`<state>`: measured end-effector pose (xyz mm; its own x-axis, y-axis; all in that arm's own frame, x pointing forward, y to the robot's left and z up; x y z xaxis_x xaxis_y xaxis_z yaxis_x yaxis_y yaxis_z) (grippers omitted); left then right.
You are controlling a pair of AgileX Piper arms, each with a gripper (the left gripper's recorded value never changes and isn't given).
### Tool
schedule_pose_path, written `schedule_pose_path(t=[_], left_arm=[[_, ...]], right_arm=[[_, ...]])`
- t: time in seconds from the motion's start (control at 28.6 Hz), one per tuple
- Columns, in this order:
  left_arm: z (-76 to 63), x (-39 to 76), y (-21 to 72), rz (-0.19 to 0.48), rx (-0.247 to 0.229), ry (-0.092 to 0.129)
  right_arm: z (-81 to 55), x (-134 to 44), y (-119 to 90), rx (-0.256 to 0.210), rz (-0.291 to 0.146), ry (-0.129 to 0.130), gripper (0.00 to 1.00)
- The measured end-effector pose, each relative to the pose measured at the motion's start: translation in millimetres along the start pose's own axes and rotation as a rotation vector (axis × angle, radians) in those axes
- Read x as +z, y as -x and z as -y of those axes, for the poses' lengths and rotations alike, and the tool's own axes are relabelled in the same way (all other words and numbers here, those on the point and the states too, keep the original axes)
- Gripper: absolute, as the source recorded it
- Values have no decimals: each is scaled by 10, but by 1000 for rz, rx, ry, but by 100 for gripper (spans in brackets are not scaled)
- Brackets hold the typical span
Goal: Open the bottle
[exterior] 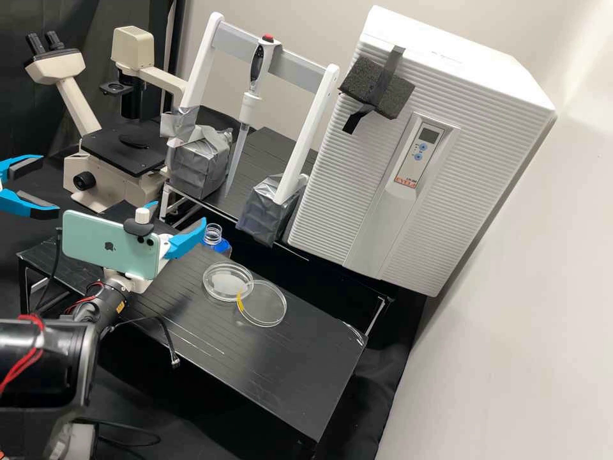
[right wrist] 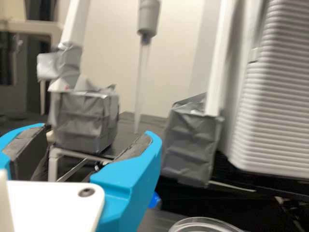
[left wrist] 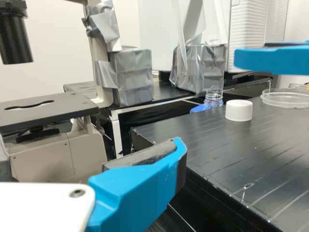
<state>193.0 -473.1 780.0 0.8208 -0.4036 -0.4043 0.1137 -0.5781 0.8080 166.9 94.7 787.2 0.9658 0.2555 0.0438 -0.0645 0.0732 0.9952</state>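
Bench at one moment. The right claw (exterior: 178, 216) is held low over the table (exterior: 287, 364), its jaws parted and gripping nothing. Just beyond its fingertips stands the bottle (exterior: 215, 235), upright and with its mouth uncovered. A white cap (left wrist: 239, 110) lies on the table close beside the bottle, on the side facing the left claw (exterior: 49, 185). The left claw is held off the table's edge, well apart from the bottle, with its jaws spread wide and empty, and the microscope (exterior: 108, 160) is just beyond it. Two petri dishes (exterior: 227, 280) lie touching past the right claw.
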Motion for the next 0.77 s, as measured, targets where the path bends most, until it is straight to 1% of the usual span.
schedule_pose_path(t=[0.07, 0.14, 0.17, 0.21, 0.24, 0.45, 0.49, 0.52, 0.56, 0.63, 0.66, 0.7, 0.73, 0.77], left_arm=[[-7, -4, 1, -6, 6, -12], [-9, -10, 3, -16, 10, -23], [-11, -13, 3, -19, 12, -31], [-12, -15, 2, -22, 14, -33], [-15, -12, -2, -25, 18, -34], [-6, -13, 5, -62, 32, -76], [-4, -13, 6, -68, 34, -91], [1, -4, 4, -78, 38, -117], [2, -2, 3, -87, 41, -137], [9, 3, 6, -109, 47, -151], [9, 5, 4, -119, 50, -166], [8, 8, 1, -120, 51, -175], [5, 4, 1, -127, 54, -181], [4, -7, 0, -140, 57, -180]], right_arm=[[-29, 26, 24, 17, -2, -5, 100], [-41, 61, 33, 26, 12, -7, 100], [-43, 69, 32, 27, 17, -8, 100], [-42, 73, 36, 26, 18, -12, 100], [-40, 80, 40, 25, 20, -10, 100], [-37, 84, 45, 23, 21, -9, 100], [-37, 84, 45, 23, 21, -9, 100], [-37, 84, 45, 23, 21, -10, 100], [-37, 84, 45, 23, 21, -10, 100], [-37, 84, 45, 23, 21, -10, 100], [-37, 84, 45, 23, 21, -10, 100], [-37, 84, 45, 23, 21, -10, 100], [-37, 84, 45, 23, 21, -10, 100], [-37, 84, 45, 23, 21, -10, 100]])
